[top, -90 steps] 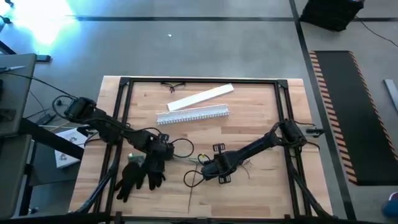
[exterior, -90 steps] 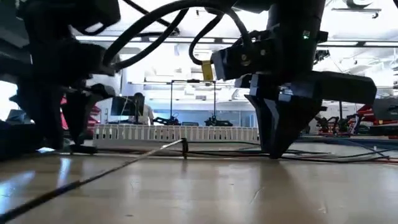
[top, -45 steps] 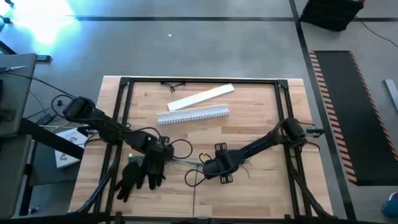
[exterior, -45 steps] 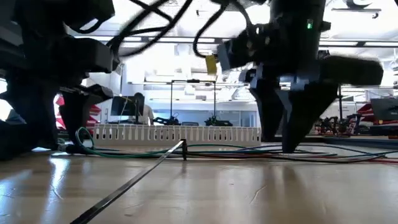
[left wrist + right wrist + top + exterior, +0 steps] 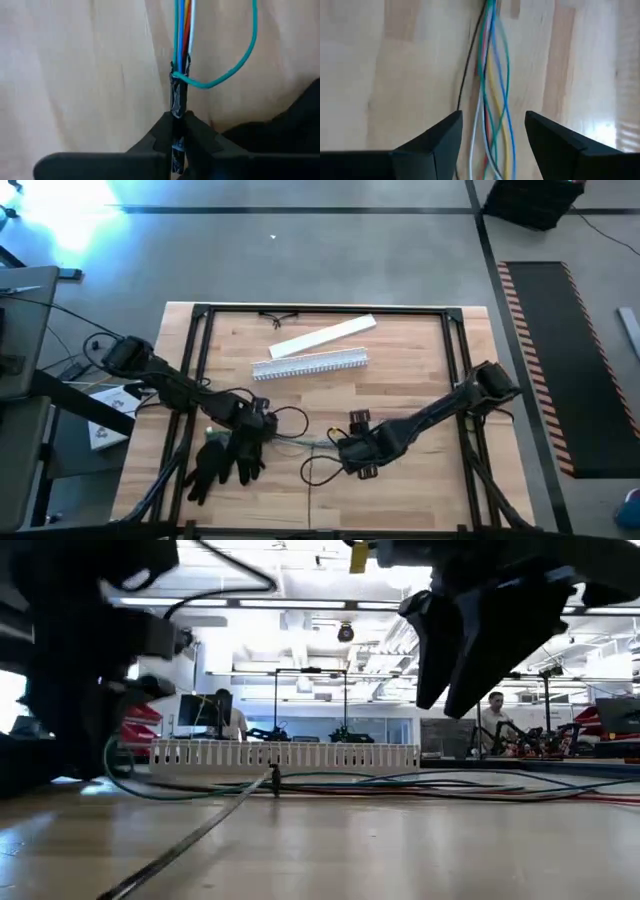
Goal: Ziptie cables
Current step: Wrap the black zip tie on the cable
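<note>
Pale wood makes up the desk [image 5: 420,370], framed by dark rails. The cables [image 5: 305,442] lie across its middle toward the near edge, a thin bundle of green, blue, yellow, red and white wires stretched between the two arms. The left gripper [image 5: 175,131] has its fingers pressed together on one end of the cables [image 5: 181,30], where the strands are bound by a dark wrap, and a teal wire loops out sideways just past that wrap. In the high view this left gripper [image 5: 262,423] sits left of the desk's centre, just beside a black glove [image 5: 225,460] that lies flat near the near-left part of the desk. The right gripper [image 5: 493,131] hovers over the cables [image 5: 492,75] with its fingers spread, the strands running between them without touching either finger; in the high view the right gripper [image 5: 345,446] is near the desk's middle, a little toward the near edge. In the low view the right gripper [image 5: 470,650] hangs clear above the desk surface. A long dark zip tie [image 5: 190,840] lies flat on the wood, running from the cables [image 5: 400,783] toward the near edge. A white slotted channel [image 5: 310,365] and a flat white strip [image 5: 322,337] lie nearer the far edge, well apart from the cables.
</note>
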### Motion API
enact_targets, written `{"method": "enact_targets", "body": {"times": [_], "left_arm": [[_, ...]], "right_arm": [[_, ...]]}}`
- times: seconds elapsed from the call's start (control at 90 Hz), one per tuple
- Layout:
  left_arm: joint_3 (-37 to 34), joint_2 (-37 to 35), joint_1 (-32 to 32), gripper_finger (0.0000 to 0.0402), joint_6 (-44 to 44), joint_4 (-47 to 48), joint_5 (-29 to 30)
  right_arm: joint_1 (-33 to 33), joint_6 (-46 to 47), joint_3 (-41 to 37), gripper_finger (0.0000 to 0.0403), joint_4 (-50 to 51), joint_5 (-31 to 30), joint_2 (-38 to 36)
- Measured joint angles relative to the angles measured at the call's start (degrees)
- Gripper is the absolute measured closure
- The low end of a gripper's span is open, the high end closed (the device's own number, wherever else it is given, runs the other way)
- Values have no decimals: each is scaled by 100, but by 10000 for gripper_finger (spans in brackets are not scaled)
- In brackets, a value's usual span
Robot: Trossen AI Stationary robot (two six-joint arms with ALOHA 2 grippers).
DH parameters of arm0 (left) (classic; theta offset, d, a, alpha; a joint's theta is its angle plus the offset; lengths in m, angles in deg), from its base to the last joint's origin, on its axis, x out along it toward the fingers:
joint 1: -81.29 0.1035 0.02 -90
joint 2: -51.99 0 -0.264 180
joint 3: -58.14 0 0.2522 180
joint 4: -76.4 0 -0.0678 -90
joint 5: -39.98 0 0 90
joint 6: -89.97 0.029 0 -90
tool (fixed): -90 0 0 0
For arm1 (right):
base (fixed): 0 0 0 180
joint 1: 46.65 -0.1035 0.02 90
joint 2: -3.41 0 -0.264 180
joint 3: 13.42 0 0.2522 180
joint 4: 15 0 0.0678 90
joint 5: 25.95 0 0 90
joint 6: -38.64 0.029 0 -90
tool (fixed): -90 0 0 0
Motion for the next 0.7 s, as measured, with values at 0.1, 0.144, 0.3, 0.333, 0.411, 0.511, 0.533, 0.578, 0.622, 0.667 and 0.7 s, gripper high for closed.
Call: {"method": "enact_targets", "body": {"times": [0.1,0.144,0.3,0.333,0.411,0.511,0.533,0.578,0.622,0.667,0.7], "left_arm": [[394,1,-42,396,31,806,243],[573,-2,-66,396,31,1045,315],[1068,-3,-92,397,39,1997,498],[1138,-5,-95,397,35,2095,519],[1191,-6,-92,397,27,2202,527],[1198,-6,-90,397,87,2194,525],[1198,-6,-90,397,87,2196,525],[1192,-6,-90,397,81,2195,527],[1189,-6,-88,397,48,2194,527],[1191,-6,-86,397,44,2194,527],[1191,-6,-86,397,43,2193,525]], "right_arm": [[158,-4,-417,199,-1329,120,-94],[242,-8,-589,199,-1948,284,-95],[500,-25,-1172,199,-3166,747,-39],[539,-63,-1279,199,-3254,739,-39],[631,-159,-1545,199,-3363,622,-39],[784,-320,-1875,197,-4042,575,-35],[826,-369,-1947,196,-4257,604,-36],[924,-400,-2075,193,-4665,733,-35],[1043,-409,-2182,188,-5037,1012,-35],[1164,-463,-2260,182,-5335,1366,-34],[1234,-535,-2283,176,-5490,1586,10]]}}
